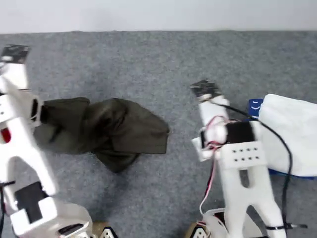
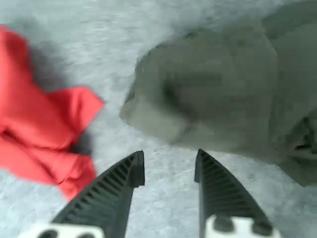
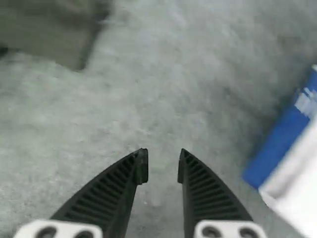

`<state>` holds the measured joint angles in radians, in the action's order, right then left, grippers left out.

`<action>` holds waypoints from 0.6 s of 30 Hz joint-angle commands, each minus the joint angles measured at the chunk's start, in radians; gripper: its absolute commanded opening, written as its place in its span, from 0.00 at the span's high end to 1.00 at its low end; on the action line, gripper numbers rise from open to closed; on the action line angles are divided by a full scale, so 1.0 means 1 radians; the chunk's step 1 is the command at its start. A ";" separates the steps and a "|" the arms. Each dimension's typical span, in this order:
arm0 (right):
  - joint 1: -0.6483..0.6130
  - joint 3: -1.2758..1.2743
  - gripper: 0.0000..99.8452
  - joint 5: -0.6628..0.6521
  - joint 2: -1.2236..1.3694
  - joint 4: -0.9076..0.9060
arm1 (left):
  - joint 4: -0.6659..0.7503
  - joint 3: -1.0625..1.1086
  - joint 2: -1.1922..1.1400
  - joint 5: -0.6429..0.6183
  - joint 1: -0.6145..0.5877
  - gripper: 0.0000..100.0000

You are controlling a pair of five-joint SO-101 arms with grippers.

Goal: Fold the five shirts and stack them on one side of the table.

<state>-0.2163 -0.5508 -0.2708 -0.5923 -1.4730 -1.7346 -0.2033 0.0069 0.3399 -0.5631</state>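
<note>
Where the two white arms stand at the near side of the grey felt-covered counter (image 1: 163,198), the left gripper (image 2: 168,168) hangs above bare grey surface. Its black ribbed fingers (image 2: 119,183) are moderately apart, with nothing between them. The right gripper (image 3: 162,166) likewise hangs over bare counter, its fingers parted by a narrower gap and empty. Just beyond the left gripper's tips lies the crumpled olive-green shirt (image 1: 114,129), bunched in a loose heap between the two arms. A crumpled bright red shirt (image 2: 39,134) lies near it, with a strip of counter between the two. On the right arm's right, a white shirt (image 1: 292,129) lies on top of a blue package (image 1: 253,111), whose edge shows from under it. Farthest off, a pale wall (image 1: 158,15) runs behind the counter.
</note>
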 commanded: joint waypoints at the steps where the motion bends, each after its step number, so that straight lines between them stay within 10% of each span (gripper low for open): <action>1: -0.114 0.009 0.88 -0.011 -0.013 0.051 | -0.020 -0.002 0.104 0.011 -0.063 0.82; 18: -0.378 0.393 0.77 -0.008 0.625 0.033 | -0.018 0.059 0.299 0.006 -0.230 0.82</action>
<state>-0.5815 -0.2977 -0.2708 -0.0644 -1.3947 -1.7346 -0.1573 0.2447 0.3399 -0.7871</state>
